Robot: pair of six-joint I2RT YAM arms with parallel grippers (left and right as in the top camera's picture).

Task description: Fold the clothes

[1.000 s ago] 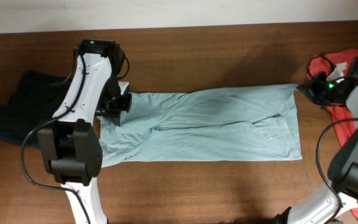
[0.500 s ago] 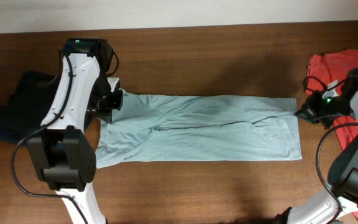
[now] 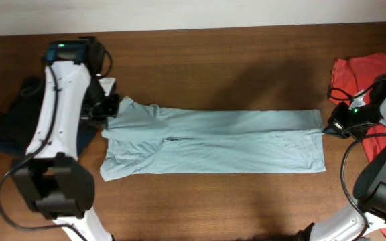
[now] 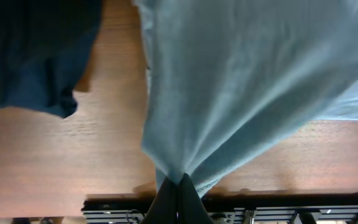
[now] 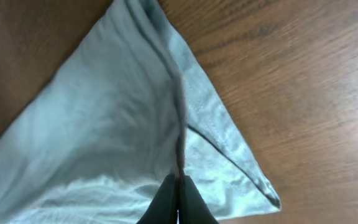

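Observation:
The pale grey-blue T-shirt (image 3: 213, 142) lies stretched into a long band across the wooden table. My left gripper (image 3: 107, 115) is shut on its left end; in the left wrist view the cloth (image 4: 229, 81) fans out from the pinched fingertips (image 4: 178, 186). At the shirt's right edge my right gripper (image 3: 328, 127) is shut on the hem, and the right wrist view shows a fold of fabric (image 5: 135, 118) caught between the fingertips (image 5: 178, 186). The dark navy garment (image 3: 19, 117) is bunched at the far left. The orange-red shirt (image 3: 370, 73) lies at the far right.
The wooden table (image 3: 213, 67) runs the full width, with a pale wall strip along its far edge. The navy garment (image 4: 30, 56) lies just left of the left gripper. The right arm reaches over the orange-red shirt.
Both grippers have pulled apart, the left moving left and the right moving down and slightly left. The T-shirt has been drawn taut and narrower, its upper edge folded down toward the middle.

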